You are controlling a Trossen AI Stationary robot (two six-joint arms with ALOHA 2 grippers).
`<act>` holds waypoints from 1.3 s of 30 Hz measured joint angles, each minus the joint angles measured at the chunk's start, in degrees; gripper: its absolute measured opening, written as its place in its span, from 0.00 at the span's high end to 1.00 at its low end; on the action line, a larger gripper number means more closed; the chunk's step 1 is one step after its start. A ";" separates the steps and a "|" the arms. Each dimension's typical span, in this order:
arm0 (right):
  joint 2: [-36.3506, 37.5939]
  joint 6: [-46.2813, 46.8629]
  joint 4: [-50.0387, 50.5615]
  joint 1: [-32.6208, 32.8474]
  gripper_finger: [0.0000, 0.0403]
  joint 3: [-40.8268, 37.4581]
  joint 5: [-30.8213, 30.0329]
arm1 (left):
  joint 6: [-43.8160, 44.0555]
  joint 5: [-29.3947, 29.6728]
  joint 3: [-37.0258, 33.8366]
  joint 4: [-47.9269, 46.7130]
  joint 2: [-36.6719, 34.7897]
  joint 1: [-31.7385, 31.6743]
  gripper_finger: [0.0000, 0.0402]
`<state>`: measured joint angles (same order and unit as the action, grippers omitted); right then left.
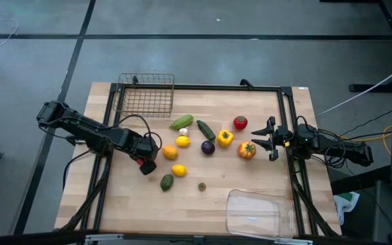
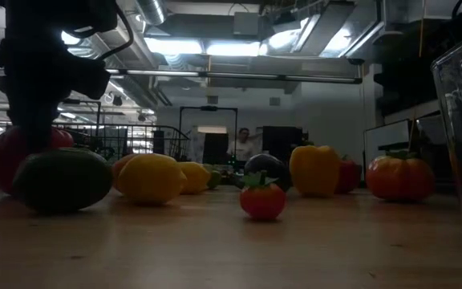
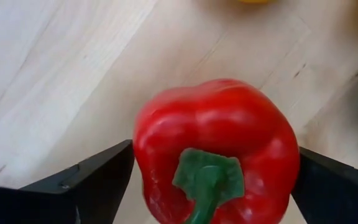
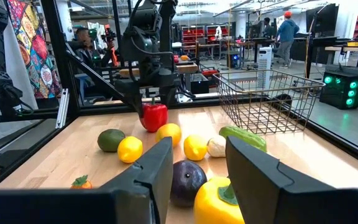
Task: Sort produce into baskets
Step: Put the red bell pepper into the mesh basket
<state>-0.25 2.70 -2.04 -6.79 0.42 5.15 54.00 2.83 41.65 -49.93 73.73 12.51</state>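
A red bell pepper (image 3: pixel 216 143) sits between the two fingers of my left gripper (image 1: pixel 147 160) at the table's left middle; it also shows in the right wrist view (image 4: pixel 154 116). My right gripper (image 1: pixel 264 139) is open and empty at the right, level with the table, its fingers pointing at an orange-red tomato (image 1: pixel 246 150), a yellow pepper (image 1: pixel 225 138) and a dark purple eggplant (image 1: pixel 208 146). The other produce lies loose on the wood in the middle. The wire-mesh basket (image 1: pixel 145 95) stands at the far left. The clear plastic tray (image 1: pixel 257 212) stands at the near right. My left gripper pinches the red pepper by two opposite sides (image 3: pixel 143 155) between its two fingers (image 3: pixel 92 183). The fingers come from above, pointing down. The pepper stands upright with its green stem (image 3: pixel 207 180) up. Whether its base rests on the table or is just clear, I cannot tell.
Near the left gripper lie an orange (image 1: pixel 170 152), two lemons (image 1: pixel 178 170), a green avocado (image 1: pixel 167 182) and a small red fruit (image 1: pixel 201 186). Farther off are two green vegetables (image 1: pixel 181 122), a white bulb (image 1: pixel 183 131) and a red tomato (image 1: pixel 240 122). A black frame (image 1: pixel 288 122) edges the table. A person (image 2: pixel 244 144) is in the room behind.
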 joint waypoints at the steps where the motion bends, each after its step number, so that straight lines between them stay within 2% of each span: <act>1: 0.02 -0.02 0.00 0.00 0.64 -0.02 -0.02 | 0.41 0.01 0.00 0.00 0.00 0.00 0.07; 8: 0.00 -0.02 0.00 0.02 0.64 -0.02 -0.02 | 3.06 0.00 0.02 0.03 -0.20 -0.24 0.19; 14: 0.02 -0.01 0.00 0.01 0.64 -0.01 -0.01 | 2.45 -0.02 2.25 -0.26 -0.28 -1.85 0.20; 18: 0.02 -0.02 0.00 0.02 0.64 0.00 0.00 | -0.57 -0.04 6.08 -0.64 -0.28 -5.34 0.20; 25: 0.01 -0.02 0.00 0.00 0.64 0.00 -0.01 | -7.42 -0.02 16.09 -0.65 -0.28 -15.61 0.19; 33: 0.01 -0.02 0.00 0.00 0.64 -0.02 0.00 | -13.64 1.95 27.47 -0.42 -0.31 -30.57 0.19; 39: 0.01 -0.02 0.00 0.00 0.64 0.00 -0.02 | -17.91 4.72 30.75 1.19 -0.26 -42.38 0.19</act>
<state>-0.24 2.68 -2.04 -6.79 0.42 5.13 36.09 7.55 72.40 -48.74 73.47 -29.87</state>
